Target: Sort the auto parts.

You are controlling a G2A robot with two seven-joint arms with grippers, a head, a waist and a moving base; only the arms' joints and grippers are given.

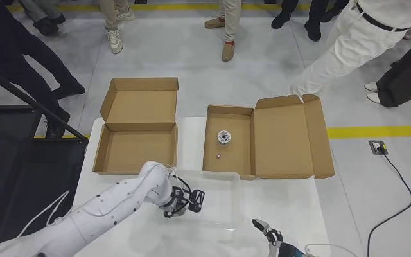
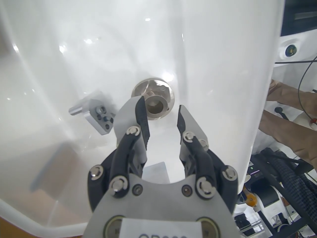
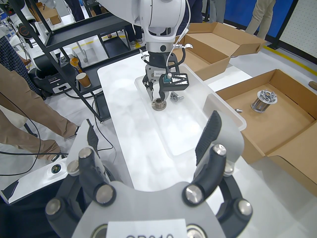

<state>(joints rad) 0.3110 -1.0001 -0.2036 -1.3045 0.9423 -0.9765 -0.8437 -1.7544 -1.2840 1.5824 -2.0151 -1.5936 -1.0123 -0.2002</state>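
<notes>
While left gripper (image 2: pixel 161 105) straddles round metal flange (image 2: pixel 154 106) | translucent plastic tray (image 3: pixel 224 103)

Highlights are being thrown off the glossy, smooth translucent white plastic tray (image 2: pixel 210 50). A brushed silvery sheen is being shown by the round flanged metal hub (image 2: pixel 153 97), and a duller matt grey by the drilled rectangular metal block (image 2: pixel 100 118). Ribbed matt black pads (image 2: pixel 143 120) are being carried on the left gripper's (image 2: pixel 161 105) smooth metal plates. A matt, papery face is being presented by the brown cardboard box (image 1: pixel 138 151).
</notes>
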